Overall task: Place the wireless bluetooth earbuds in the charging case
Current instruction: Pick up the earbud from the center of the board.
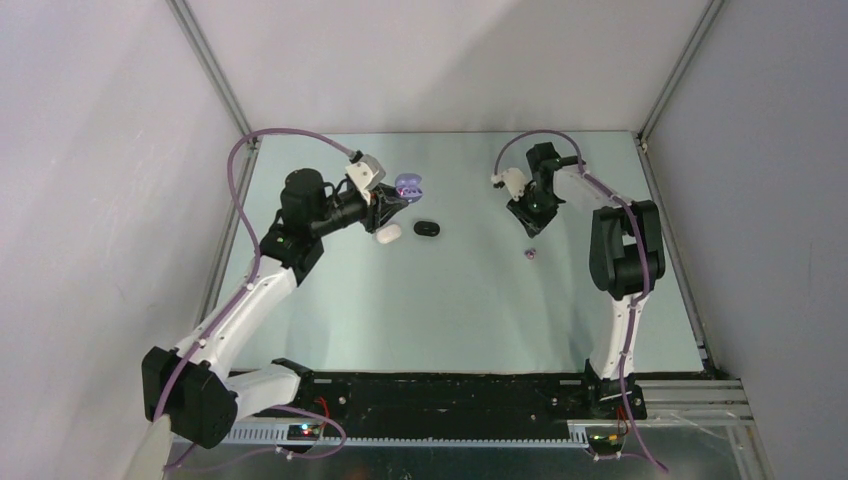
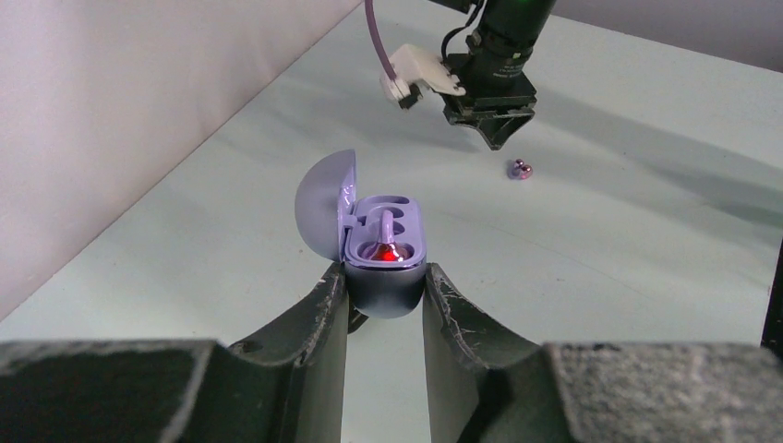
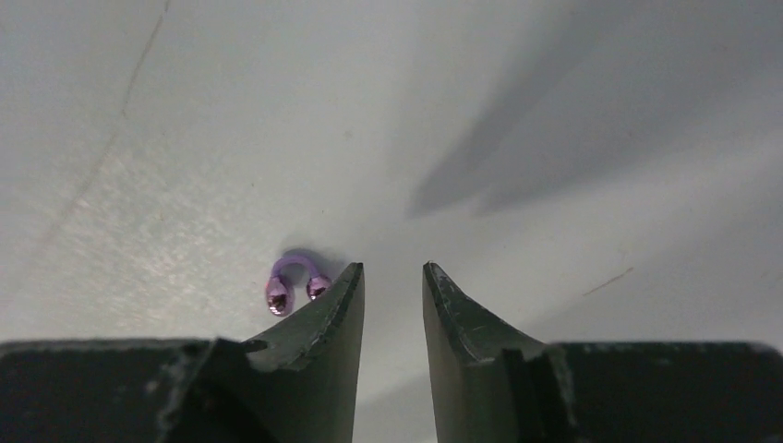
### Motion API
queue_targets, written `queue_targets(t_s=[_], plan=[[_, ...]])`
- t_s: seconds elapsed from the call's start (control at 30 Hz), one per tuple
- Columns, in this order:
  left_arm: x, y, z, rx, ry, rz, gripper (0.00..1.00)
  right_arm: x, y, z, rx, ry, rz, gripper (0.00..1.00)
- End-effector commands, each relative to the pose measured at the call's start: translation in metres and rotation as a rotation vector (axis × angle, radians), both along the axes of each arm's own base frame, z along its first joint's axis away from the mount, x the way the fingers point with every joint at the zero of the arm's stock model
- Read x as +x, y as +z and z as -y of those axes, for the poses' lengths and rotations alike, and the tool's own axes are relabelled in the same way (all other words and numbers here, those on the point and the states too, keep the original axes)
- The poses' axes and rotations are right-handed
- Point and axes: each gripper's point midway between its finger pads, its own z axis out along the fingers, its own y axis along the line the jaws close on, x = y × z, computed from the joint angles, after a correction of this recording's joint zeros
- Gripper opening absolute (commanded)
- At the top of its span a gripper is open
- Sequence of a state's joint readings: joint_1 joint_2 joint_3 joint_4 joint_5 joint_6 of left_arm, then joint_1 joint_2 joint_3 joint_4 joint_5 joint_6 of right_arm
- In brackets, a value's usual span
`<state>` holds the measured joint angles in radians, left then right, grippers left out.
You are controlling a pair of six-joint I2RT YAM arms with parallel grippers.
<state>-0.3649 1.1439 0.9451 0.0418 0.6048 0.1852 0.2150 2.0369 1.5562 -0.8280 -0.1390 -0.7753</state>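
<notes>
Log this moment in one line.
left hand: shut on open lavender case | seated earbud: in case | right hand: open, empty, above table | loose earbud: on table beside right hand

Right gripper over the pale table. Its two dark fingers stand parted by a narrow gap with nothing between them. A lavender earbud (arched, with two shiny tips) lies on the table just beside the outer edge of the finger on the view's left. Long soft shadows cross the surface beyond.
</notes>
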Motion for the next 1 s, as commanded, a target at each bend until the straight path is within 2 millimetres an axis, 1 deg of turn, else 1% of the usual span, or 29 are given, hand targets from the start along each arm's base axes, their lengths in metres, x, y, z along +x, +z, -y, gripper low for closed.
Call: queue_targets(t_s=[0.0, 0.03, 0.07, 0.1, 0.13, 0.17, 0.2, 0.27, 0.4, 0.47, 0.6, 0.67, 0.83, 0.97], plan=[[0.000, 0.019, -0.006, -0.017, 0.019, 0.074, 0.00, 0.006, 0.043, -0.021, 0.144, -0.334, 0.010, 0.39], [0.000, 0.018, -0.005, -0.021, 0.020, 0.069, 0.00, -0.004, 0.046, -0.027, 0.156, -0.386, 0.002, 0.42], [0.000, 0.018, -0.005, -0.022, 0.022, 0.065, 0.00, -0.011, 0.046, -0.030, 0.155, -0.403, -0.010, 0.45], [0.000, 0.018, -0.005, -0.026, 0.023, 0.061, 0.00, -0.022, 0.044, -0.035, 0.150, -0.434, -0.033, 0.46], [0.001, 0.018, -0.005, -0.027, 0.023, 0.060, 0.00, -0.031, 0.040, -0.036, 0.136, -0.452, -0.060, 0.47], [0.001, 0.018, -0.004, -0.027, 0.022, 0.059, 0.00, -0.036, 0.040, -0.038, 0.122, -0.484, -0.060, 0.47], [0.001, 0.018, -0.004, -0.027, 0.021, 0.060, 0.00, -0.041, 0.035, -0.039, 0.113, -0.511, -0.066, 0.47], [0.002, 0.019, -0.005, -0.028, 0.024, 0.061, 0.00, -0.045, 0.034, -0.042, 0.098, -0.535, -0.058, 0.46], [0.001, 0.019, -0.006, -0.027, 0.033, 0.059, 0.00, -0.049, 0.027, -0.050, 0.063, -0.548, -0.051, 0.44], [0.001, 0.020, -0.007, -0.024, 0.034, 0.062, 0.00, -0.048, 0.024, -0.050, 0.036, -0.555, -0.038, 0.44], [0.002, 0.018, -0.007, -0.023, 0.035, 0.061, 0.00, -0.041, 0.018, -0.036, -0.040, -0.593, 0.015, 0.41], [0.002, 0.018, -0.007, -0.027, 0.035, 0.060, 0.00, -0.038, 0.014, -0.033, -0.061, -0.588, 0.027, 0.39], [0.003, 0.018, -0.007, -0.027, 0.038, 0.063, 0.00, -0.037, 0.002, -0.027, -0.095, -0.567, 0.020, 0.35], [0.005, 0.017, -0.008, -0.024, 0.041, 0.062, 0.00, -0.040, -0.005, -0.027, -0.105, -0.561, 0.004, 0.33]])
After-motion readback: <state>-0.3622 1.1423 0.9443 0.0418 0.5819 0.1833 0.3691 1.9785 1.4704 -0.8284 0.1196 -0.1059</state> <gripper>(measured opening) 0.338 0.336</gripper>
